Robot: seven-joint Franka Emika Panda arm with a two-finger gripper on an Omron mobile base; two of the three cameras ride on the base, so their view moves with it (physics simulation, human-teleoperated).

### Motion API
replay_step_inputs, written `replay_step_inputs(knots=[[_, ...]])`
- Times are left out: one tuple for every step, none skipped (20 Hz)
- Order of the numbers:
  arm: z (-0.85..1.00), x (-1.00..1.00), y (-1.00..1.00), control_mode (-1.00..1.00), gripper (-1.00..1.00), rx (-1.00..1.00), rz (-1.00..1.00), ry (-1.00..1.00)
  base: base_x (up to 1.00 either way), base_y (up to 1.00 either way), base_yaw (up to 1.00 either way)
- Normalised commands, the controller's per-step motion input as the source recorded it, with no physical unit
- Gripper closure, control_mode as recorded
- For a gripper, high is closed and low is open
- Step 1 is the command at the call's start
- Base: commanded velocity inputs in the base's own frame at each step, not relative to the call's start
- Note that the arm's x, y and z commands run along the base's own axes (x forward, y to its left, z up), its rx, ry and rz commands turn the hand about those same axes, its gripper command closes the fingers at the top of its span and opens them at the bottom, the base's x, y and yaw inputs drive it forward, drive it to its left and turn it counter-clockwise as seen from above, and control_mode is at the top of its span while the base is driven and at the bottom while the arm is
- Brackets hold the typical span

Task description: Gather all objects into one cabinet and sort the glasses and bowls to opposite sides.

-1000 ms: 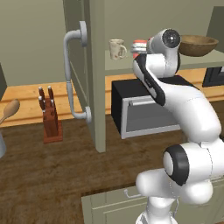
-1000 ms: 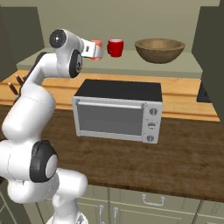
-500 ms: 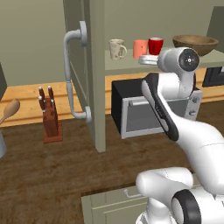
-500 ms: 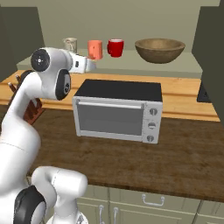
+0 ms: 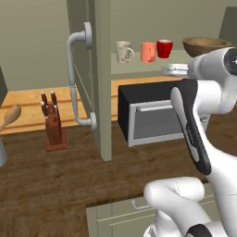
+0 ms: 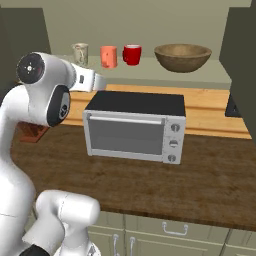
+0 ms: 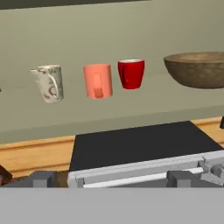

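Pincer [image 7: 113,178] spread wide, empty, low before the cabinet shelf [image 7: 131,114]. Ahead and above: cream mug [image 7: 48,82], salmon-orange cup [image 7: 98,81], red cup [image 7: 131,73] grouped left; brown bowl [image 7: 197,69] far right. Sorting apparently complete; next probably shutting the cabinet door [image 5: 98,69] by its handle [image 5: 77,78].

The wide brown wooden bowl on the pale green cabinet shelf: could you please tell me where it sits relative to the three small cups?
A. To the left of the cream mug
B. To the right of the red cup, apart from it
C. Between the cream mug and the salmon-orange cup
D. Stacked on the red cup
B: the wide brown wooden bowl stands on the pale green cabinet shelf right of the red cup, with a clear gap between them, while the salmon-orange cup and cream mug line up further left.
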Motion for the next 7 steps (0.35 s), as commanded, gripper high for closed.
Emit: replay_step_inputs(knots=[[0.00, -0.84, -0.06, -1.00, -1.00, 0.00, 0.05, 0.11, 0.00, 0.00, 0.00], [0.00, -0.86, -0.04, -1.00, -1.00, 0.00, 0.03, 0.11, 0.00, 0.00, 0.00], [0.00, -0.87, -0.01, -1.00, -1.00, 0.00, 0.02, 0.11, 0.00, 0.00, 0.00], [0.00, -0.85, 0.00, -1.00, -1.00, 0.00, 0.02, 0.11, 0.00, 0.00, 0.00], [0.00, -0.76, 0.00, -1.00, -1.00, 0.00, 0.02, 0.13, 0.00, 0.00, 0.00], [0.00, -0.69, 0.00, -1.00, -1.00, 0.00, 0.01, 0.17, 0.00, 0.00, 0.00], [0.00, -0.66, 0.00, -1.00, -1.00, 0.00, 0.00, 0.20, 0.00, 0.00, 0.00]])
